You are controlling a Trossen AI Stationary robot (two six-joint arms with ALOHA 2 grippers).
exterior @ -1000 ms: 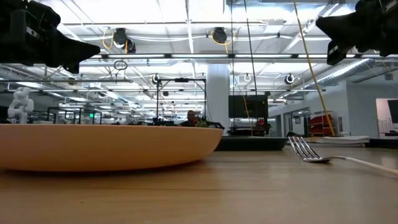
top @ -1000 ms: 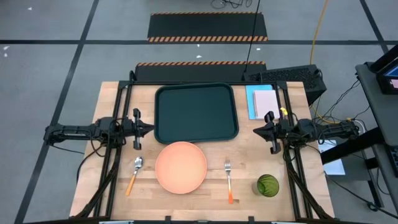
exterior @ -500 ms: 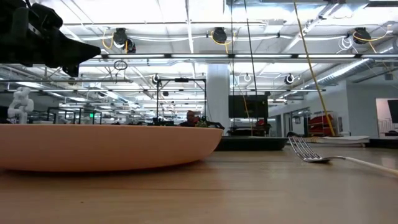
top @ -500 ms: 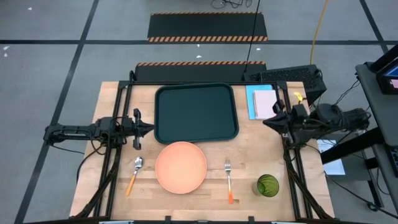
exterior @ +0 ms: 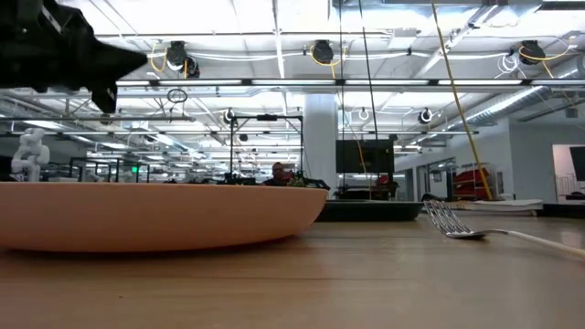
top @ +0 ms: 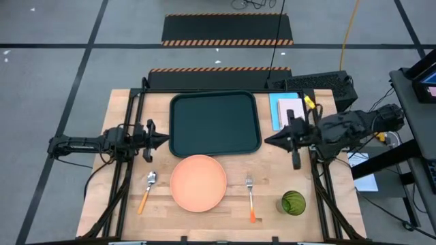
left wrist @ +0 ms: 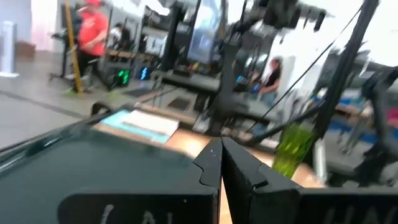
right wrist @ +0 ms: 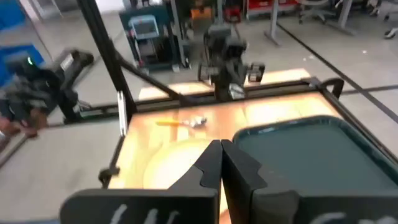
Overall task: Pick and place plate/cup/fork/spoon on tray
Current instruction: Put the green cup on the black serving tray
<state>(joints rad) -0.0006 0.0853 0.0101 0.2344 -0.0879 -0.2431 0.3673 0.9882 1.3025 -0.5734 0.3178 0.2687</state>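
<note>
Right gripper [top: 267,140]: fingers pressed together, holding nothing, raised above the table just off the tray's right edge, tips pointing toward the tray. Left gripper [top: 165,140]: fingers likewise pressed together and empty, at the tray's left edge, facing the right one.

Tray [top: 214,124]: dark green, at the table's far middle, nothing on it.

Plate [top: 198,182]: salmon-orange, on the wood in front of the tray.

Spoon [top: 148,190]: left of the plate, orange handle toward the near edge.

Fork [top: 250,197]: right of the plate, prongs toward the tray.

Cup [top: 293,203]: green, near the right front corner, beside the fork.

Notepad [top: 287,111]: pink-and-blue, right of the tray.
</note>
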